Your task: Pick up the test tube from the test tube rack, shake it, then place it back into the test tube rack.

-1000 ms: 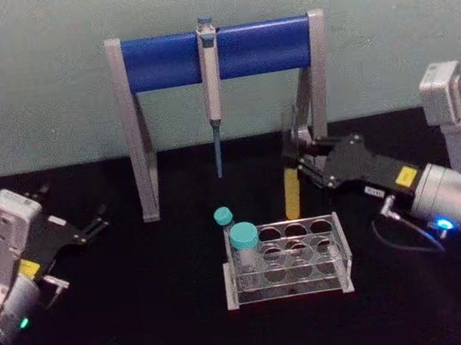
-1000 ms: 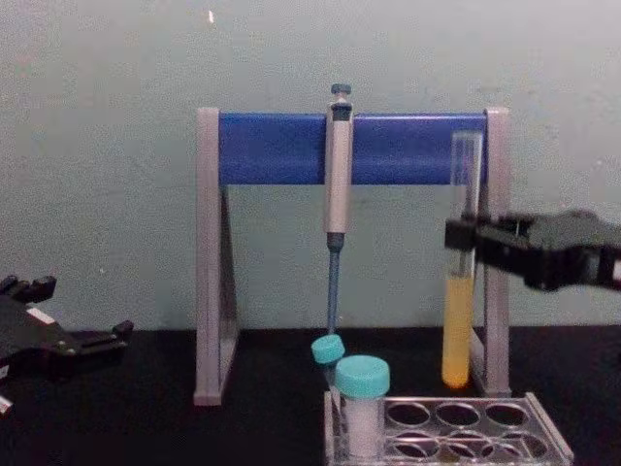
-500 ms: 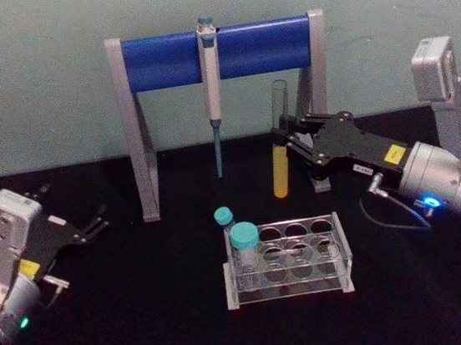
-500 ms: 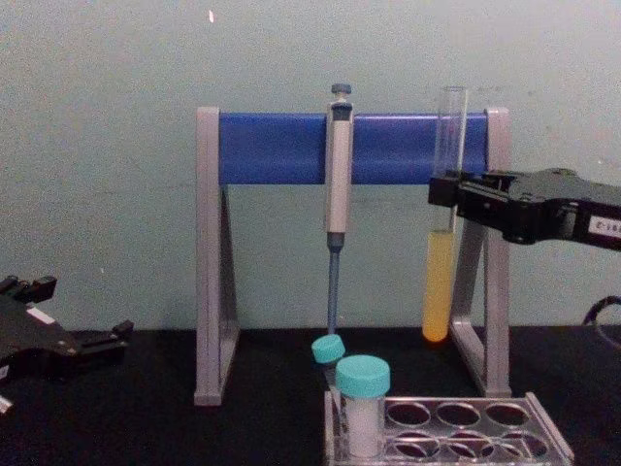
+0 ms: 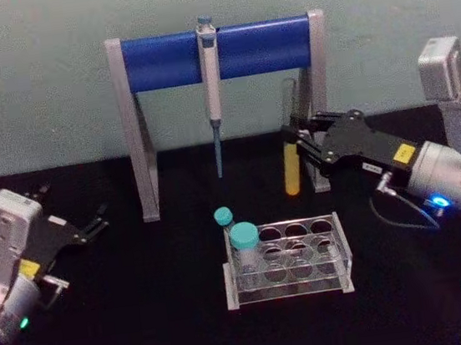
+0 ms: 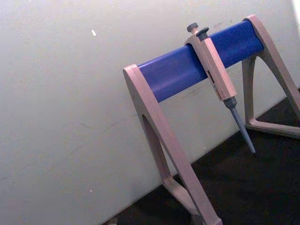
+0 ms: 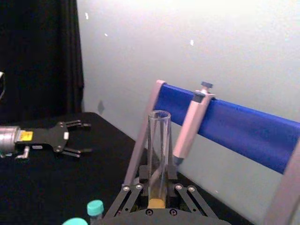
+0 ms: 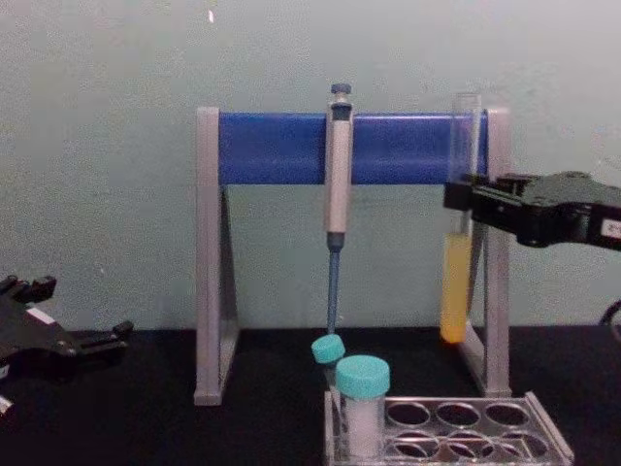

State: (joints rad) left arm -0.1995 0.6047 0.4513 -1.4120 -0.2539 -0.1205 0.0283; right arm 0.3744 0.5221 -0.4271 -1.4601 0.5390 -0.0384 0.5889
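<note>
Right gripper (image 5: 294,141) clenched on the test tube (image 5: 292,169), pinching the glass above the yellow fill. Tube near upright, held clear above and behind the middle of the rear edge of the test tube rack (image 5: 344,251), touching nothing else. Left gripper (image 5: 94,225) released, fingers spread, parked low and well off to the rack's left. Judged step: shaking, return to rack not yet done. Risks: the tube is uncapped, so a hard or tilted shake could throw liquid out of the mouth. Smooth glass held at one narrow band could slip or pivot between the pads. The grey leg of the pipette stand (image 5: 315,95), behind the rack, is near the tube, and a wide swing that way could knock glass on it. On the return, a tube that comes down tilted or off a hole could strike the rack's top plate and shove the light rack, or nudge the teal-capped vial (image 5: 245,246) in the rack's left column. The chest view gives the liquid level and the gap between tube bottom and rack top, but there tube and stand leg overlap. The head view separates them and sets the tube behind the rack. The right wrist view shows the open mouth and the linkage either side of the glass.
</note>
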